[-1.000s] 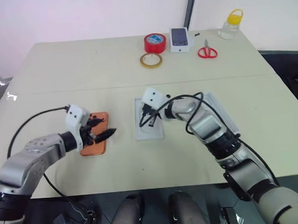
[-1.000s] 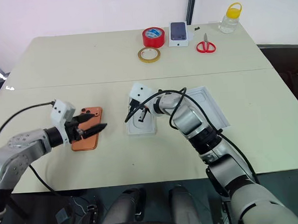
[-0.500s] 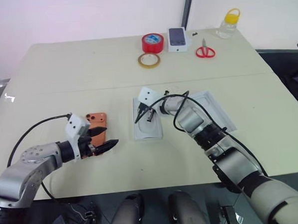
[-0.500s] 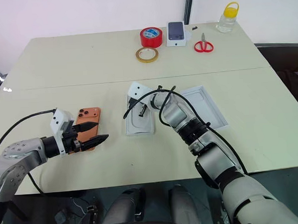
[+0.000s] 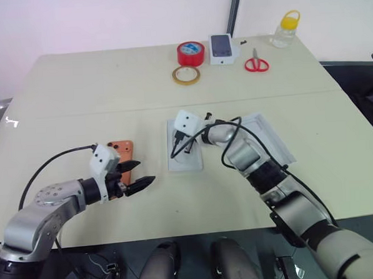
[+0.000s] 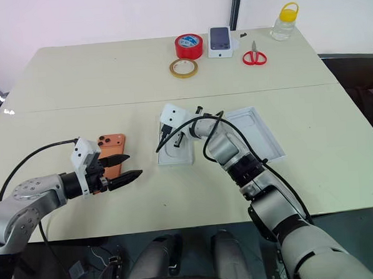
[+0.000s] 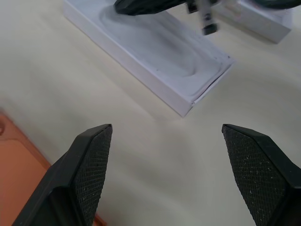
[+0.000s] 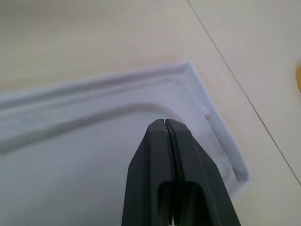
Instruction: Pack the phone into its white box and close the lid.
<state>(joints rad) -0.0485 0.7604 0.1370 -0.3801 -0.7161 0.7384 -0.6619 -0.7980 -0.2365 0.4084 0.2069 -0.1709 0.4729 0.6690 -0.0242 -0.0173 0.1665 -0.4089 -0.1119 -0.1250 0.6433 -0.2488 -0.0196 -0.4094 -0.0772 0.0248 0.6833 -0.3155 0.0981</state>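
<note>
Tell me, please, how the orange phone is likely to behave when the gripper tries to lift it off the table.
The phone lies flat and thin on the table, so fingers probably struggle to get under its edge. It looks rigid, so it shouldn't flex. Its smooth back may slip or slide if pushed.

Left tool low, jaws spread wide, right tool reaching forward, fingers pressed together

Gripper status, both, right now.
Left gripper: open, holding nothing, beside the slim orange phone.
Right gripper: shut, holding nothing, over the flat white embossed insert.
</note>
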